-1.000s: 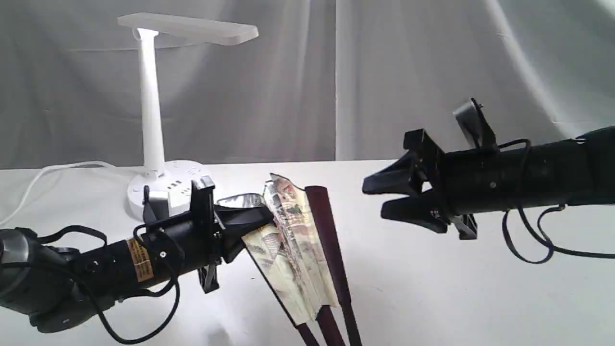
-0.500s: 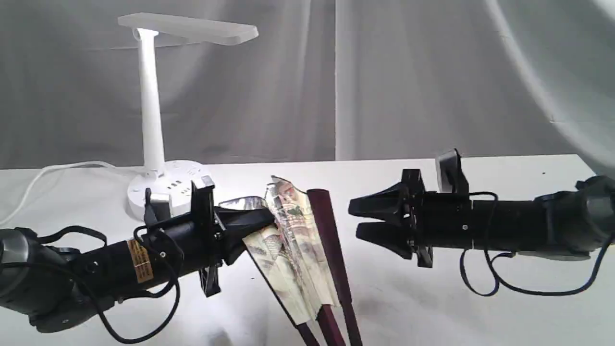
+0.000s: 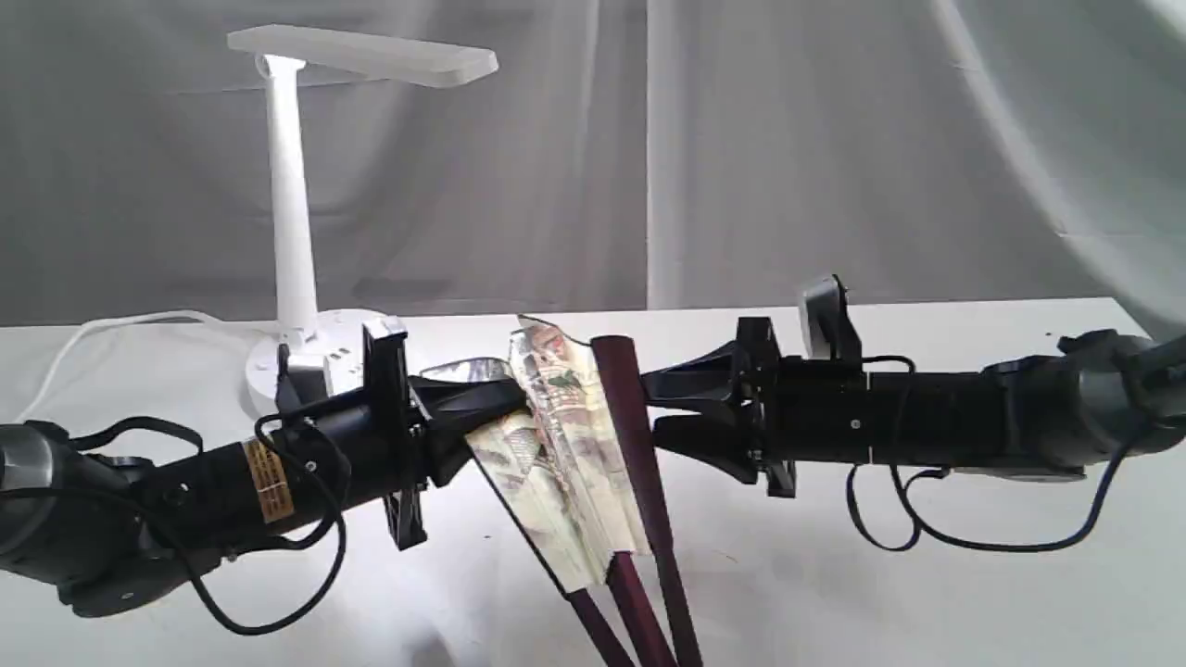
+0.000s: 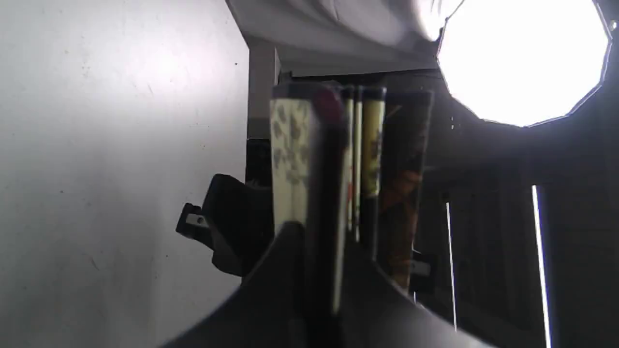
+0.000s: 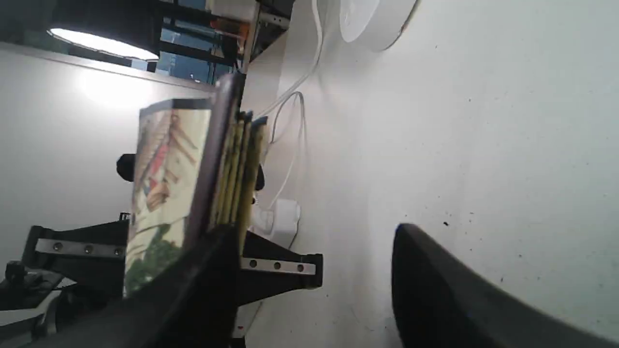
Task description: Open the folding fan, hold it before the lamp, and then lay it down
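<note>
Anchoring the partly opened folding fan, tilted over the counter, my left gripper has jaws clamped on its leaf; my right gripper, jaws apart, sits at the maroon outer rib, presumably to spread it.

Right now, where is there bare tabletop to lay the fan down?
Bare table lies on the exterior view's right, under the right arm and beside the folding fan. Crowded: the centre, where left gripper and right gripper meet the fan, and back left, with lamp and cord.
</note>
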